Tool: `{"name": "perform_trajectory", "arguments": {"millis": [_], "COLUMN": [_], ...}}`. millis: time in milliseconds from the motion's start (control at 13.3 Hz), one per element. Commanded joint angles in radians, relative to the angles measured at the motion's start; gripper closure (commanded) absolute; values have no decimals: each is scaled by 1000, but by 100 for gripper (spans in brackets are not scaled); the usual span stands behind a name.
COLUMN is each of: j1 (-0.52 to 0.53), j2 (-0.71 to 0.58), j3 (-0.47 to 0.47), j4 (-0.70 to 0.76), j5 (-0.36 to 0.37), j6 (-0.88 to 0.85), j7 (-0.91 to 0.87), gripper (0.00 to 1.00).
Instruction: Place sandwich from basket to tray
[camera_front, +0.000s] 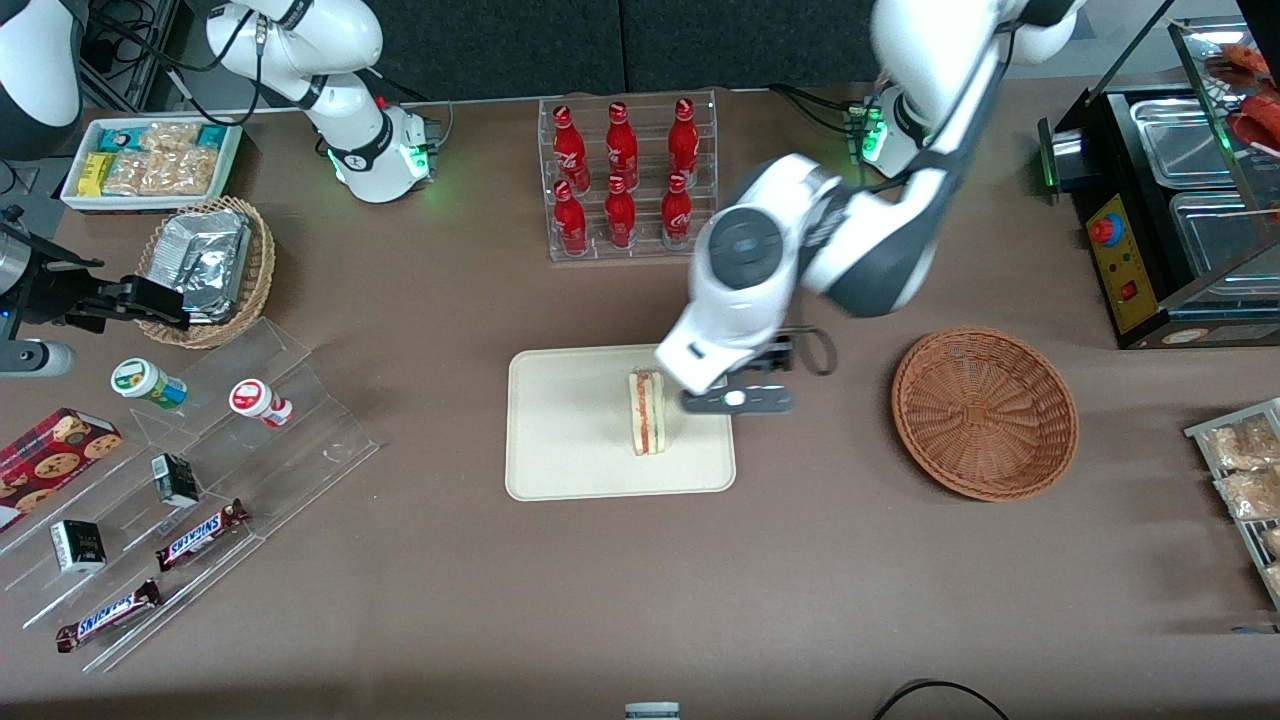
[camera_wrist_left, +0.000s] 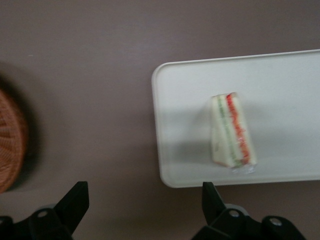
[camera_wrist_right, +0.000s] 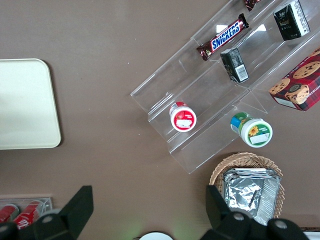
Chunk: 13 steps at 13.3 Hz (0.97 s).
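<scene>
Black fingers (camera_wrist_left: 74, 201) of the tool (camera_wrist_left: 145, 205) stand spread apart, released and gripping nothing, above the brown surface (camera_front: 640, 590). Just beside it, the sandwich (camera_front: 648, 411) rests on the tray (camera_front: 570, 450); the basket (camera_front: 985, 412) sits apart.

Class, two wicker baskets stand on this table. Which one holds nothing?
The wide reddish-brown basket toward the working arm's end holds nothing; the smaller, paler basket holds silver foil packets. The sandwich sits on the tray, with the gripper open beside it.
</scene>
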Motion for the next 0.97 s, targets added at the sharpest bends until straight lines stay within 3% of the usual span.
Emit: {"name": "perform_trajectory", "arguments": {"millis": [0, 450, 900], "j1": [104, 355, 521], "j2": [-282, -546, -617], "j3": [-8, -3, -2], "j4": [-296, -506, -412], "j5": [-65, -118, -97], "j6": [48, 22, -134], "j7": [153, 466, 580], "gripper": [0, 0, 0]}}
